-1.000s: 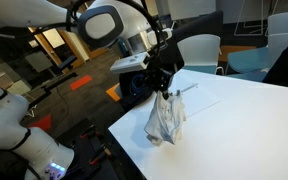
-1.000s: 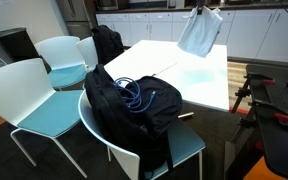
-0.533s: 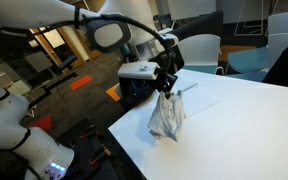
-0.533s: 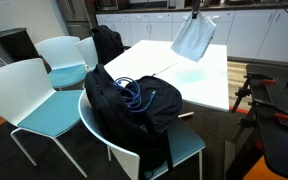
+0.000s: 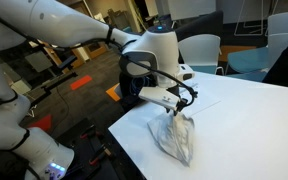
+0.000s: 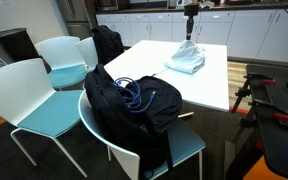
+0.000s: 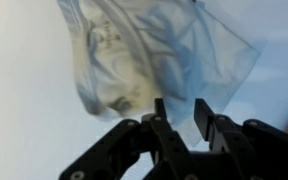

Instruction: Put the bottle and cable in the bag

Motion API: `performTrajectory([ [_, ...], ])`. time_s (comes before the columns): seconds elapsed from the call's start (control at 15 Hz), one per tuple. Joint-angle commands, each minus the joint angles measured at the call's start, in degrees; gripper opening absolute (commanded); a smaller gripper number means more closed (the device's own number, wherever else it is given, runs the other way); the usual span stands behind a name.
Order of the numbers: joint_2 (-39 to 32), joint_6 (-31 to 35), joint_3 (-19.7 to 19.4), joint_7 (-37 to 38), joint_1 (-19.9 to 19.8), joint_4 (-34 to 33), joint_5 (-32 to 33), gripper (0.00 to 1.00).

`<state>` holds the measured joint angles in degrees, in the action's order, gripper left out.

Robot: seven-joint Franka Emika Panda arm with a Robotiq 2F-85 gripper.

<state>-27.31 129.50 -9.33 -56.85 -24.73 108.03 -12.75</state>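
End effector (image 7: 181, 115) jaws slightly apart, gripping nothing, just above crumpled pale fabric (image 5: 174, 138) lying on white worktop (image 5: 249, 120); cable (image 6: 136, 93) lies looped on top of bag (image 6: 109, 115) on chair (image 6: 191, 148).

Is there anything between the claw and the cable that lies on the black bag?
Nothing visible. The claw hangs over the table, above the pale crumpled fabric; the cable lies atop the bag on the chair beside it. Only bare tabletop and its edge lie between.
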Motion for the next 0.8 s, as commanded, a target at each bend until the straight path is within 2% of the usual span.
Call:
performTrajectory([
  [0.0,-1.82,-4.69,1.3,-1.37,-2.27,-3.91,-0.47,0.67],
  [0.13,-2.72,-5.99,1.37,-0.87,-2.59,-5.14,-0.11,0.82],
  [0.27,-3.5,-3.91,-0.41,3.48,-1.22,-5.49,2.7,0.97],
  [0.33,-3.86,-3.28,-0.63,4.37,-1.4,-5.77,3.07,1.0],
  [0.73,-10.19,-2.66,0.92,5.27,-4.35,-9.81,1.23,1.0],
])
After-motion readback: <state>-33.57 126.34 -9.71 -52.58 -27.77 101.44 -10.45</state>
